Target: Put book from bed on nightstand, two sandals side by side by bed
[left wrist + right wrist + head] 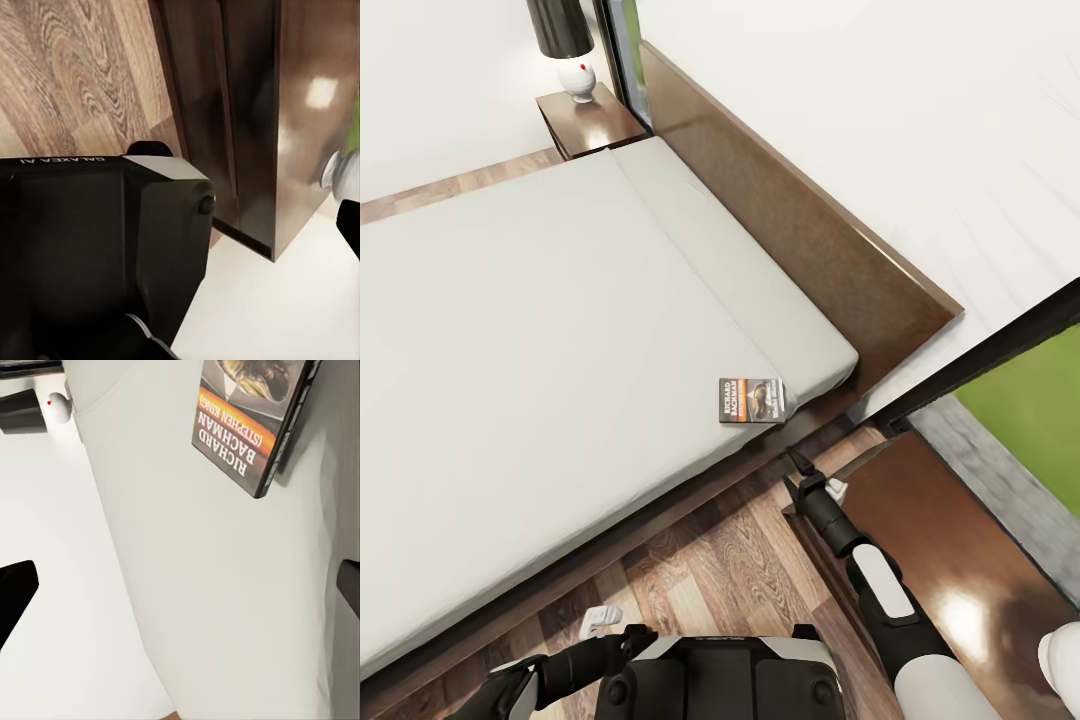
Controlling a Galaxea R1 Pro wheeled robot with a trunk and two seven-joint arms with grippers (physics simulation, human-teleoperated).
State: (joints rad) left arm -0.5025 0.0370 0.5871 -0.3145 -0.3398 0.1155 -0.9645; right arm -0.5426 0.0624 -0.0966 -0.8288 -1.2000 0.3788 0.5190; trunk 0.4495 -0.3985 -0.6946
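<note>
The book (pixel 752 400) lies flat on the bed (pixel 540 330) near the mattress's near corner by the headboard; its long axis runs roughly along the bed's near edge. The right claw (pixel 800 468) hovers just beyond that edge, pointing up toward the book — the nearer arm by far; its fingertips (pixel 15 592) stand apart, holding nothing. The left claw (pixel 600 620) is tucked low beside the trunk; its state cannot be told. A nightstand (pixel 592 122) at the far end carries a lamp (pixel 565 45); another nightstand (pixel 960 560) stands beside the right arm.
</note>
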